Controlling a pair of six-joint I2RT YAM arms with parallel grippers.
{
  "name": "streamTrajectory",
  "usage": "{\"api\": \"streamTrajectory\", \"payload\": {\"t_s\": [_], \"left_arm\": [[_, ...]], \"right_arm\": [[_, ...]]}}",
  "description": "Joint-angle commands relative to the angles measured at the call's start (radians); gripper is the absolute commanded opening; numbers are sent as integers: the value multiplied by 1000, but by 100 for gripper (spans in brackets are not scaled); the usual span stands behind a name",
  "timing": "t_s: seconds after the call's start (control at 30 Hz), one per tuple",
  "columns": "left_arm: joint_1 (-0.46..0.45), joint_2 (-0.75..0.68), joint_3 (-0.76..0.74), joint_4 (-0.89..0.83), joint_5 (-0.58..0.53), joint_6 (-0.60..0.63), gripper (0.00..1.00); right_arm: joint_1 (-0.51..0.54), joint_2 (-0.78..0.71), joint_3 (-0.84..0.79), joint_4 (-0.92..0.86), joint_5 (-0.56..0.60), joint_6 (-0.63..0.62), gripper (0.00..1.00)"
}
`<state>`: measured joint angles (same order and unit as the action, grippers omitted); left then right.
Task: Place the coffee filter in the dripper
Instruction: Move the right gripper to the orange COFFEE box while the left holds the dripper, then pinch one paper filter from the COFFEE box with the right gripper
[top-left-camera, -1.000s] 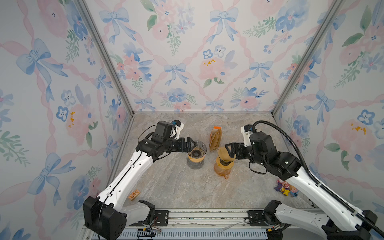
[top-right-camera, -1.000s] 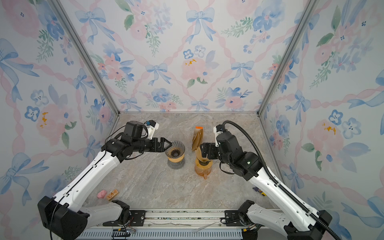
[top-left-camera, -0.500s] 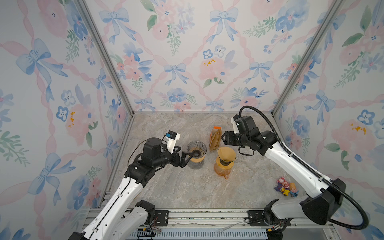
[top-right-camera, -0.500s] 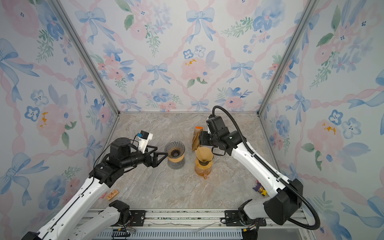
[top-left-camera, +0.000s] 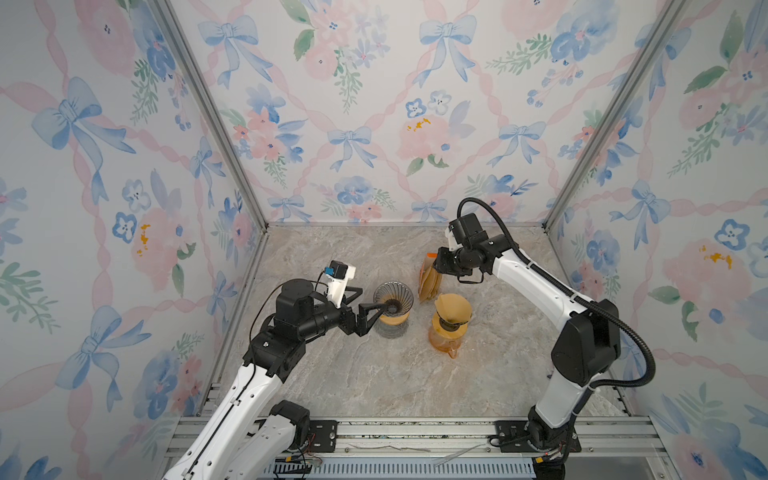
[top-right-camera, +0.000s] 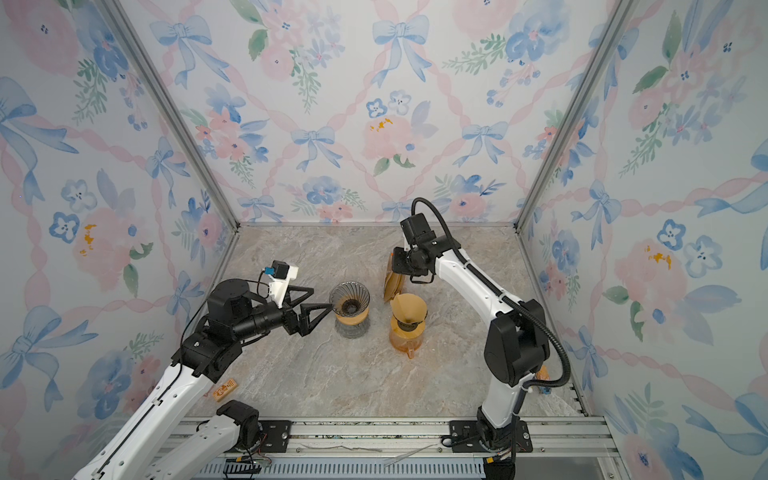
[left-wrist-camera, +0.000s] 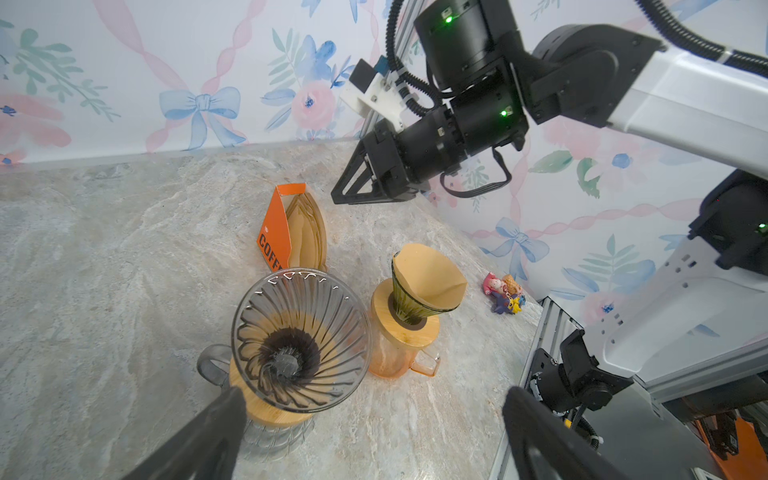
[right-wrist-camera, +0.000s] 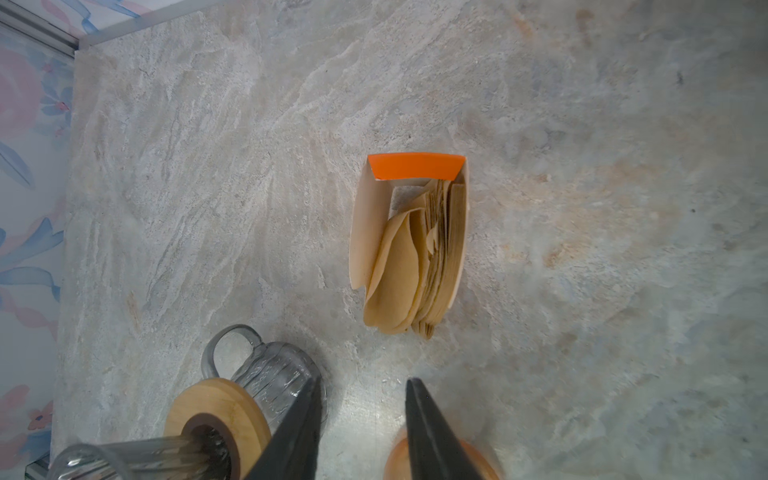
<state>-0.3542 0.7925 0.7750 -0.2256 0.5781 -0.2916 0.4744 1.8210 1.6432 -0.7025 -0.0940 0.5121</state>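
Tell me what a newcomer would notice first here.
Two pour-over sets stand mid-table: the grey dripper is empty, while the one on the amber carafe already holds a paper filter. Behind them, the right gripper hovers with fingers apart over an orange box of filters.

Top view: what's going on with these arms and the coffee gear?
The right gripper hovers over the box of filters, jaws partly open, holding nothing. The left gripper is wide open beside the empty glass dripper. The second dripper, on the amber carafe, already holds a filter.
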Motion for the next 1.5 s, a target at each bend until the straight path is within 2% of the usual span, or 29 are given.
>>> {"api": "streamTrajectory", "payload": {"t_s": [0.0, 0.63, 0.9, 1.3, 1.47], "left_arm": [[12, -10, -15, 26, 30, -7, 98], [23, -3, -19, 34, 60, -13, 98], [24, -3, -20, 36, 67, -13, 98], [29, -2, -20, 38, 71, -15, 98], [29, 0, -22, 38, 72, -16, 98]], "right_arm": [[-18, 61, 66, -48, -48, -4, 35], [-47, 243, 162, -37, -73, -6, 33], [-49, 271, 188, -45, -72, -14, 23], [-49, 303, 213, -52, -74, -19, 16], [-49, 305, 226, -54, -65, -28, 10]]}}
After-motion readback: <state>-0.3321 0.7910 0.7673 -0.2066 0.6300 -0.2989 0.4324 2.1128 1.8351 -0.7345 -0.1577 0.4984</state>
